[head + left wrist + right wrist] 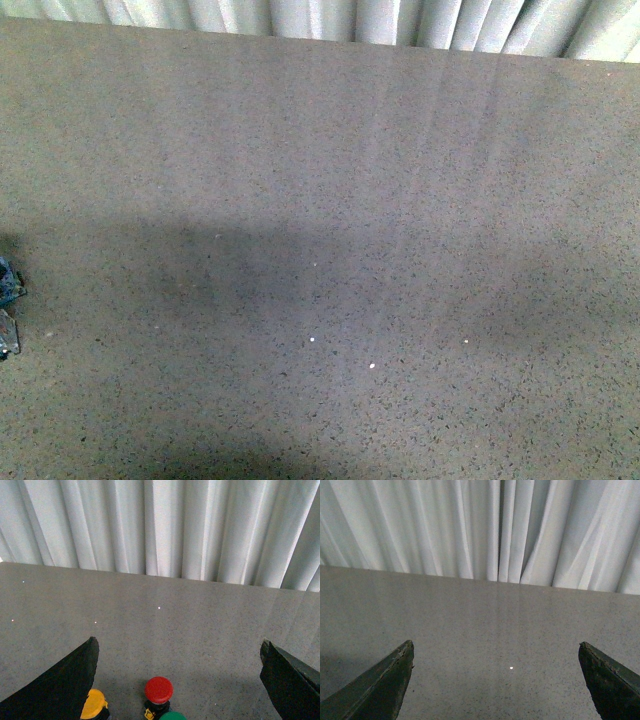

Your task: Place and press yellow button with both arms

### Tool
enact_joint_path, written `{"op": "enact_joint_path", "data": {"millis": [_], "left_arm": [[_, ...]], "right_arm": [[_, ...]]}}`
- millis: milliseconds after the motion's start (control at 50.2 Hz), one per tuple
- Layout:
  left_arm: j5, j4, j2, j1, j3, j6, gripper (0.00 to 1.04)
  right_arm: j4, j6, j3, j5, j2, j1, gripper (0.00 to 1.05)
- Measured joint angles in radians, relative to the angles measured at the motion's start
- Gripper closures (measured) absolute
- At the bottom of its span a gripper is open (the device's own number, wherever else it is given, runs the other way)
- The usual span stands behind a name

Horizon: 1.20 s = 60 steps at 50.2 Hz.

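Table [320, 200] runs fwd to curtain [300, 20] behind its far edge. Small bits [8, 300] lie at table's left edge, near side. On table, btwn left gripper's [178, 641] fingers: yellow button [94, 704] against one finger [60, 690], partly behind it; second button [159, 690] beside it, apart; third button [172, 716] just beside second, nearer cam.

Grey speckled table [320, 200], with a white pleated curtain [450, 25] hanging along its far edge. Blue-grey bits [10, 285] lie at the left edge. A red button [159, 690] stands upright on the table. A green button [172, 716] is just beside it, mostly cut off.
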Motion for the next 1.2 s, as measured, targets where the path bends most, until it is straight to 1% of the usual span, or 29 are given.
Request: {"op": "enact_joint_path", "data": {"millis": [399, 418, 458, 498, 518, 578, 598, 678, 757, 837, 917, 1056, 1196], "left_arm": [[0.0, 0.0, 0.0, 0.0, 0.0, 0.0, 0.09], [0.013, -0.006, 0.005, 0.002, 0.002, 0.0, 0.09], [0.142, -0.172, 0.094, 0.029, 0.071, 0.0, 0.09], [0.187, -0.231, 0.233, 0.031, 0.13, 0.001, 0.09], [0.189, -0.22, 0.286, 0.029, 0.145, 0.002, 0.09], [0.182, -0.098, 0.48, 0.032, 0.187, 0.012, 0.09], [0.18, -0.079, 0.504, 0.033, 0.191, 0.015, 0.09], [0.153, 0.092, 0.7, 0.064, 0.22, 0.047, 0.09], [0.145, 0.316, 0.971, 0.147, 0.262, 0.072, 0.09], [0.124, 0.454, 1.191, 0.229, 0.298, 0.087, 0.09], [0.121, 0.497, 1.292, 0.275, 0.314, 0.089, 0.09], [0.117, 0.55, 1.384, 0.336, 0.32, 0.1, 0.09], [0.124, 0.603, 1.452, 0.357, 0.319, 0.115, 0.09]], "right_arm": [[0.0, 0.0, 0.0, 0.0, 0.0, 0.0, 0.09], [0.0, 0.0, 0.0, 0.0, 0.0, 0.0, 0.09], [0.0, 0.0, 0.0, 0.002, 0.0, 0.0, 0.09], [0.0, 0.0, 0.0, -0.001, 0.0, 0.0, 0.09], [0.0, 0.0, 0.0, -0.001, 0.0, 0.0, 0.09], [0.0, 0.0, 0.0, -0.001, 0.0, 0.0, 0.09], [0.0, 0.0, 0.0, 0.0, 0.0, 0.0, 0.09], [0.0, 0.0, 0.0, -0.001, 0.0, 0.0, 0.09], [0.0, 0.0, 0.0, 0.0, 0.0, 0.0, 0.09], [0.0, 0.0, 0.0, -0.001, 0.0, 0.0, 0.09], [0.0, 0.0, 0.0, -0.001, 0.0, 0.0, 0.09], [0.0, 0.0, 0.0, -0.001, 0.0, 0.0, 0.09], [0.0, 0.0, 0.0, -0.001, 0.0, 0.0, 0.09]]}}
